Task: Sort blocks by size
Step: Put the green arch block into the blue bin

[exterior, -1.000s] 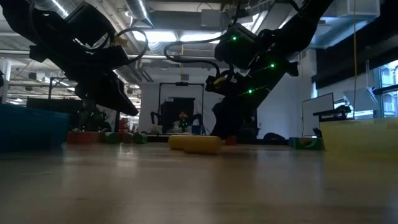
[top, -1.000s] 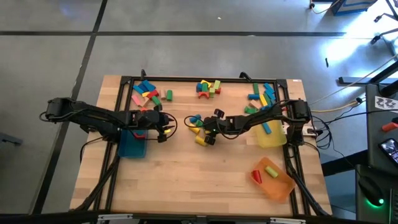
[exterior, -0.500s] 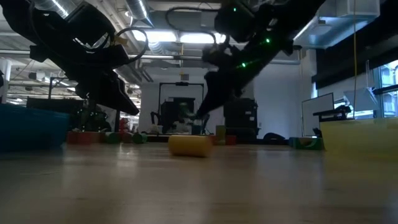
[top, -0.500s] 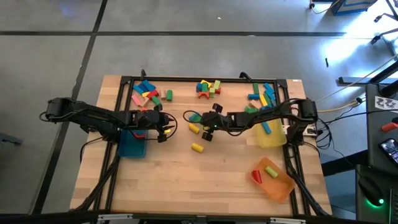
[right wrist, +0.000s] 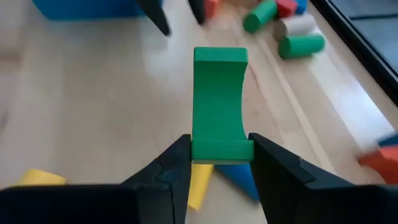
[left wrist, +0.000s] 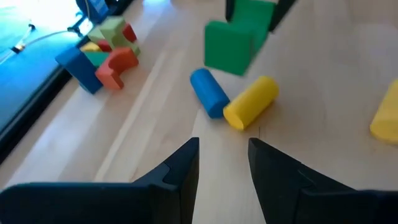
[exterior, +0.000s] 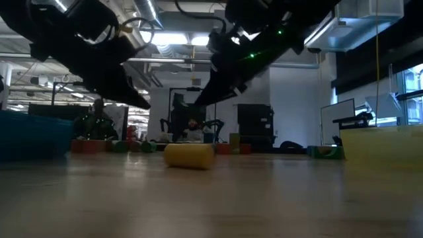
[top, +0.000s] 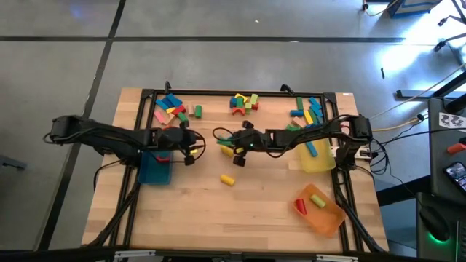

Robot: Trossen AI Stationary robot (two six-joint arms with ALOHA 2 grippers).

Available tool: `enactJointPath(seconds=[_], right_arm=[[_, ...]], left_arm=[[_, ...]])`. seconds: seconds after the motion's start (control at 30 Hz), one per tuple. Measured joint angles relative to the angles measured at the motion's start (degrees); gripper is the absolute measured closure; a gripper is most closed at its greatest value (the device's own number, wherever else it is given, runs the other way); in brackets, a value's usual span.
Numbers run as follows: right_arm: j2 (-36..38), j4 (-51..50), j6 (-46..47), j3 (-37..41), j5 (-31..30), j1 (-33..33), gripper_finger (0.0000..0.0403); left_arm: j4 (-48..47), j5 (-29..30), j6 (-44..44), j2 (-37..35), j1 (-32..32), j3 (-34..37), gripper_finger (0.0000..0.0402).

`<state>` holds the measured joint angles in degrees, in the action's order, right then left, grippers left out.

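Note:
My right gripper is shut on a green arch block at the table's middle, just above a blue cylinder and a yellow cylinder that lie on their sides on the wood. The green block also shows in the left wrist view. My left gripper is open and empty beside the teal tray, pointing toward those cylinders. Another yellow cylinder lies alone nearer the table's front edge. My right gripper pinches the green arch block between its two fingers, on the block's two flat sides at its near end. The block reaches forward along the fingers, its hollowed face toward the wrist camera. Whether its far end touches the table I cannot tell.
A teal tray stands at the left, a yellow tray at the right, and an orange tray with a yellow and a red block at the near right. Heaps of blocks lie along the far edge.
My right gripper has gone a little toward the table's left edge. The lone yellow cylinder has rolled away from it toward the table's near edge.

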<state>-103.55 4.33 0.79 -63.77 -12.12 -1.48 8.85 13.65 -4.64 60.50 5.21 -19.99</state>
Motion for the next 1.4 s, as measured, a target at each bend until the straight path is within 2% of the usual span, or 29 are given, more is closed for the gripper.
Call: enactJointPath(seconds=[0.2, 0.33, 0.6, 0.77, 1.03, 1.23, 1.4], right_arm=[[0.00, 4.18, -3.35, 0.00, 2.67, 0.00, 0.0250], [0.00, 5.37, -6.16, -0.04, 2.76, 0.00, 0.0259], [-0.04, 5.81, -11.25, -0.04, 2.76, -0.04, 0.0250], [-0.04, 6.19, -12.66, -0.04, 4.39, 0.00, 0.0258], [-0.22, 9.42, -10.90, -0.04, 10.14, 0.06, 0.0253], [-0.22, 13.19, -10.13, -0.02, 11.23, 1.22, 0.0256], [-0.22, 13.54, -10.04, -0.02, 11.23, 1.51, 0.0254]], left_arm=[[1.16, -0.06, 3.91, -2.19, 0.00, 0.00, 0.0279], [2.89, -2.46, 4.74, -2.39, 0.02, -0.02, 0.0271], [6.14, -6.78, 7.62, -2.41, 0.02, -0.03, 0.0190], [9.17, -7.32, 6.55, -2.39, 0.02, -0.04, 0.0162], [11.29, -9.87, 3.92, -2.39, -0.74, -0.04, 0.0159], [11.27, -10.14, 3.75, -2.37, -2.47, -0.03, 0.0173], [11.86, -10.32, 2.66, -2.35, -3.37, -0.04, 0.0199]])
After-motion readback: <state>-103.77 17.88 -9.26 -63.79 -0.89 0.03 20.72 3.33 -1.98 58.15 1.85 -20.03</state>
